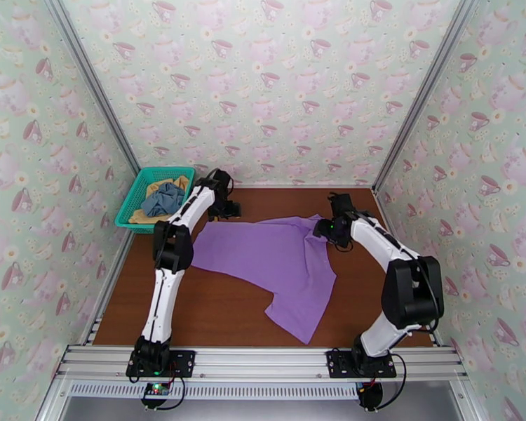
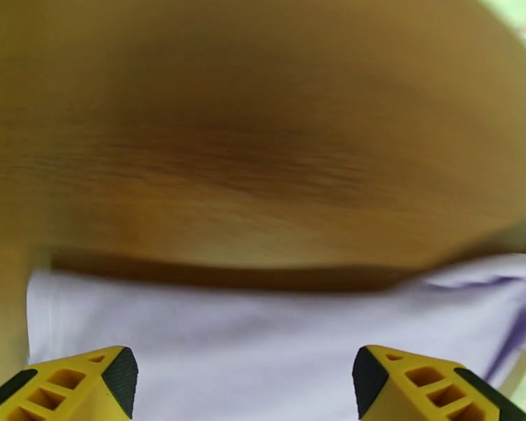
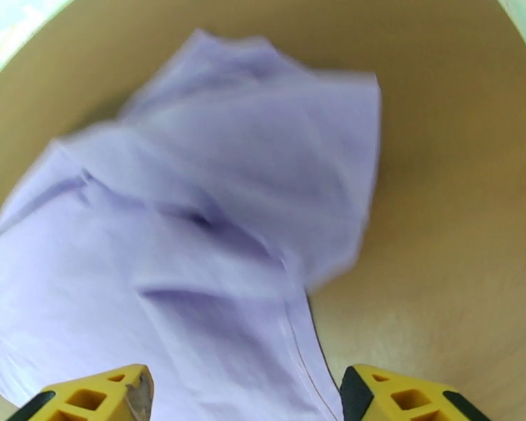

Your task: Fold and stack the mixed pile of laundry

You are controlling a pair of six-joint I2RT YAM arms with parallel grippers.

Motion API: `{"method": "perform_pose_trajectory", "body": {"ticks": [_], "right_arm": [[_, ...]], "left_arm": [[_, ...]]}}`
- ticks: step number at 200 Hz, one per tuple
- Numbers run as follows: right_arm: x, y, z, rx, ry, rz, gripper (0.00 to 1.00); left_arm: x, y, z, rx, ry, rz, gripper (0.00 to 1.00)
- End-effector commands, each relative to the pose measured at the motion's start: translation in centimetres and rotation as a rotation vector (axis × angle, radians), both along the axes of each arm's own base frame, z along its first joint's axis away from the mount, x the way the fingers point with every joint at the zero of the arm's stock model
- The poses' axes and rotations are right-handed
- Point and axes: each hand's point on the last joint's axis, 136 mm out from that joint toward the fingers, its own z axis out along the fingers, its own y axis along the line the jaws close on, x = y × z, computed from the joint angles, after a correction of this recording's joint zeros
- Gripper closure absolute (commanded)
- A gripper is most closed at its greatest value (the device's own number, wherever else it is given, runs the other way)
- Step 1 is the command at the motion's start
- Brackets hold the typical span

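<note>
My left hand (image 1: 223, 207) hangs over the far left corner of the purple T-shirt (image 1: 277, 264) and my right hand (image 1: 327, 229) over its far right corner. Both are released. In each wrist view my yellow fingers (image 2: 88, 384) stand wide apart with nothing between them, and the cloth lies loose beneath.

I judge the task to be at an early stage. The shirt is spread across the middle of the brown surface (image 1: 214, 310), running from the far edge down to a point near my bases, but its far right corner is bunched and folded over itself. The grey-blue piece (image 1: 163, 199) lies on top of the mustard-yellow piece (image 1: 153, 182) inside the teal basket (image 1: 131, 198) in the far left corner, both crumpled. So there are three garments left to fold and no stack begun.

The top view gives me the whole layout, including the basket and the shirt's skewed outline. My left wrist view, though blurred, shows a straight edge lying flat, with a dark shadow line against the wood. My right wrist view shows that this corner is not flat at all: it is bunched into overlapping creases with a seam running toward me, and it will want smoothing first.
</note>
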Motion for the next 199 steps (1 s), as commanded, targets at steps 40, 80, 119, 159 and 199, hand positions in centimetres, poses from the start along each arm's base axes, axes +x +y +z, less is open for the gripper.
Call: {"method": "perform_pose_trajectory", "body": {"ticks": [40,80,119,159,199], "right_arm": [[5.7,4.7,-0.7,-0.145,0.018,0.337,0.18],[8.4,10.6,-4.5,-0.275,0.074,0.589,0.18],[9.6,14.5,-7.9,-0.249,0.122,0.685,0.30],[10.3,15.6,-7.6,-0.261,0.080,0.656,1.00],[11.6,14.5,2.9,-0.288,-0.160,0.529,1.00]], "left_arm": [[-4.0,2.6,-3.2,0.049,0.134,-0.041,0.28],[-5.8,2.2,-2.9,-0.028,0.101,-0.021,1.00],[-7.1,1.8,-0.1,-0.066,0.034,-0.016,1.00],[-7.5,1.8,3.3,-0.080,-0.033,-0.018,1.00],[-8.0,2.6,8.8,-0.054,-0.157,0.015,1.00]]}}
